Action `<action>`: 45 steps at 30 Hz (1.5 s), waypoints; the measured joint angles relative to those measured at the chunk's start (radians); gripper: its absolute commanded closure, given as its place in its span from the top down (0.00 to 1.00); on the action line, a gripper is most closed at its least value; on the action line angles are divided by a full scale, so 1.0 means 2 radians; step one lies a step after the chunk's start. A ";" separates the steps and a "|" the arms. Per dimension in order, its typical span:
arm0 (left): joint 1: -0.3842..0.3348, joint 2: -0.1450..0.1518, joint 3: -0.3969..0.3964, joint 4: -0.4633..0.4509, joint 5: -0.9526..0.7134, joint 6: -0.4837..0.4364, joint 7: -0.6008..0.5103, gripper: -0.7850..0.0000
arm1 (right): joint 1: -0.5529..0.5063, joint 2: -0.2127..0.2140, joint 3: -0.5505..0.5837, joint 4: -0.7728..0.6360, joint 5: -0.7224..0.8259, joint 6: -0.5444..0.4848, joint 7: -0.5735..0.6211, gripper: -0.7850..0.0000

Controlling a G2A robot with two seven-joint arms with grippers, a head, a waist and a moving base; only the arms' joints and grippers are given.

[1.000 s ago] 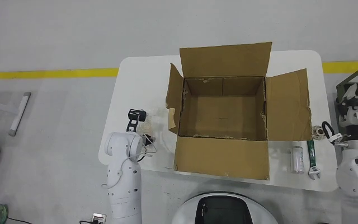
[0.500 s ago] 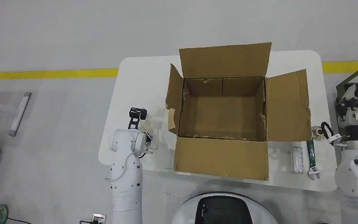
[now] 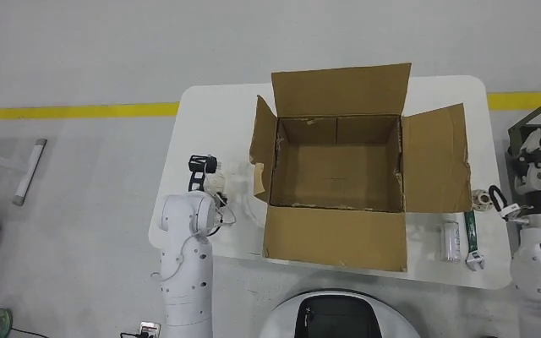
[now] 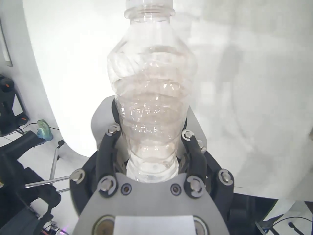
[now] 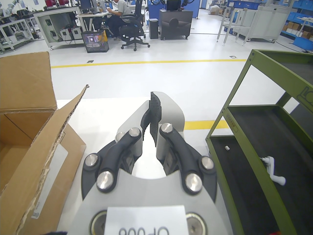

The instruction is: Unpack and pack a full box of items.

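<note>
Left gripper (image 4: 150, 133) pinches a clear plastic bottle (image 4: 151, 74), left of the cardboard box (image 3: 338, 173) in the top view; right gripper (image 5: 153, 116) is pressed together.

White table (image 3: 215, 114), open box (image 3: 338, 237), can (image 3: 450, 240), maybe wrench (image 3: 472, 239)

The left arm (image 3: 188, 253) is glossy white, built of rounded segments, with thin dark cables looping near its wrist. The left claw (image 4: 149, 128) has black linkage bars pinned by silver screws and clips to a grey curved plate. A white label sits at its base. The right claw (image 5: 152, 116) is the same make (its label carries dark print), with black ribbed pads (image 5: 155, 107), pale grey finger backs and round silver bolt heads.
</note>
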 measured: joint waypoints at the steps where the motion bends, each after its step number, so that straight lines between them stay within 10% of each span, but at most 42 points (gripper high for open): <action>1: 0.001 0.000 0.000 -0.019 0.003 0.004 -0.003 0.00 | 0.000 0.000 0.001 0.000 0.001 0.001 0.000 0.00; 16: -0.094 -0.003 0.010 -0.231 -0.179 0.089 -0.116 0.00 | -0.027 0.003 -0.011 0.014 -0.030 -0.008 -0.024 0.00; 25: -0.126 -0.009 0.086 -0.234 -0.268 0.153 -0.116 0.00 | -0.028 0.003 -0.011 0.014 -0.031 -0.010 -0.024 0.00; 45: -0.119 -0.009 0.096 -0.232 -0.284 0.149 -0.103 0.00 | -0.028 0.003 -0.011 0.014 -0.031 -0.010 -0.024 0.00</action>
